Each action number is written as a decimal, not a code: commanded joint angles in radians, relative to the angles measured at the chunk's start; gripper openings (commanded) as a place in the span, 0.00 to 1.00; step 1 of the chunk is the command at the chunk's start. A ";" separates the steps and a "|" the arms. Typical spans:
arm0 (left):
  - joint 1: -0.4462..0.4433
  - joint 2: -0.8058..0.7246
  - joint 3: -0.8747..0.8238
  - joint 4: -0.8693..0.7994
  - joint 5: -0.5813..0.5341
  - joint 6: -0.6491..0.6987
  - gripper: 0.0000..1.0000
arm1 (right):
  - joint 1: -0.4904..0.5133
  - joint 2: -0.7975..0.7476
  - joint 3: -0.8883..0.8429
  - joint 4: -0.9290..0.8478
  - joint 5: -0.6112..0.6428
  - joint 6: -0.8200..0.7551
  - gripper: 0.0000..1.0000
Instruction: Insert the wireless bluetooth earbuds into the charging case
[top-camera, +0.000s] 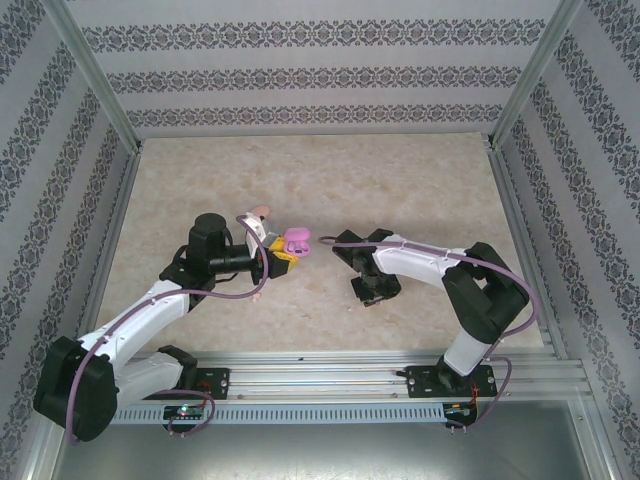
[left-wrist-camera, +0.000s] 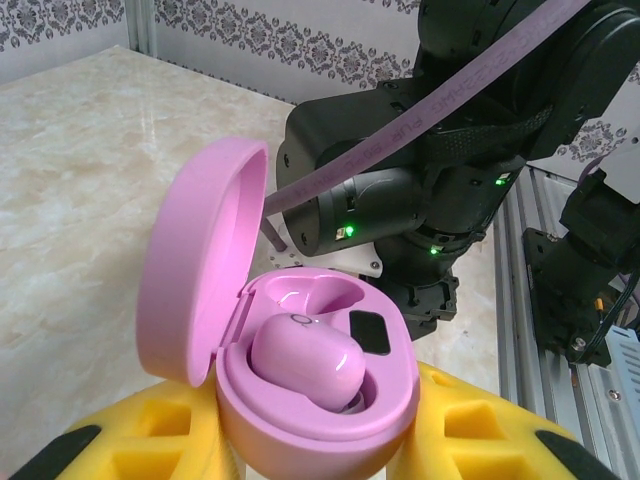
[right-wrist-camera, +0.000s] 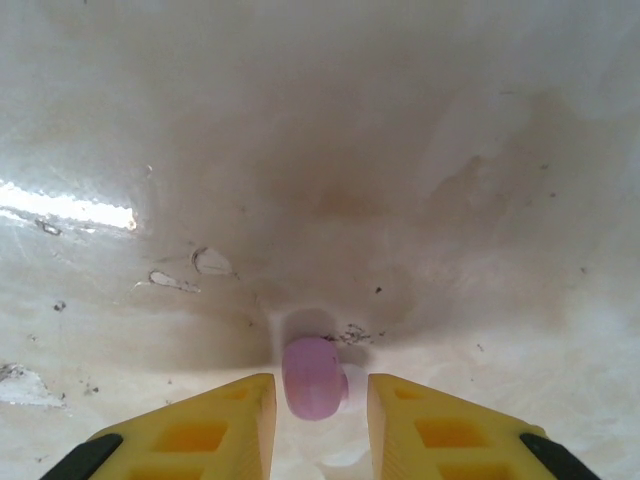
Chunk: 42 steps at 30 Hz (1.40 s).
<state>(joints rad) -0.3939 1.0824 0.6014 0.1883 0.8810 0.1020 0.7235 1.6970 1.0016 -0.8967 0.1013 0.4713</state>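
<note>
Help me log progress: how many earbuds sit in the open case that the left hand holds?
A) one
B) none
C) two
A: one earbud sits seated in the open purple charging case, and the slot beside it is empty.

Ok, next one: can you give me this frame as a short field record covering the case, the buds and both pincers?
case: purple case, lid hinged open
seated earbud: sits in the near slot of the case
empty slot: far slot, nothing in it
loose earbud: purple, lying on the table
left pincer: shut on the purple case, held up
right pincer: open, one finger on each side of the loose earbud, not yet closed
other: salmon-pink object beyond the left arm, partly hidden
</note>
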 joint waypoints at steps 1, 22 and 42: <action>-0.014 -0.007 0.037 -0.018 0.003 0.028 0.24 | -0.006 0.026 0.009 0.011 0.019 -0.009 0.30; -0.014 0.017 0.045 0.119 0.031 -0.053 0.24 | -0.024 -0.133 -0.022 0.024 -0.082 0.073 0.17; -0.015 0.005 0.063 0.167 0.119 -0.107 0.24 | -0.120 -0.699 -0.037 0.159 -0.446 0.240 0.10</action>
<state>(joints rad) -0.3939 1.1172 0.6441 0.3374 0.9539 -0.0082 0.5995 1.0084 0.8768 -0.6994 -0.2867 0.7120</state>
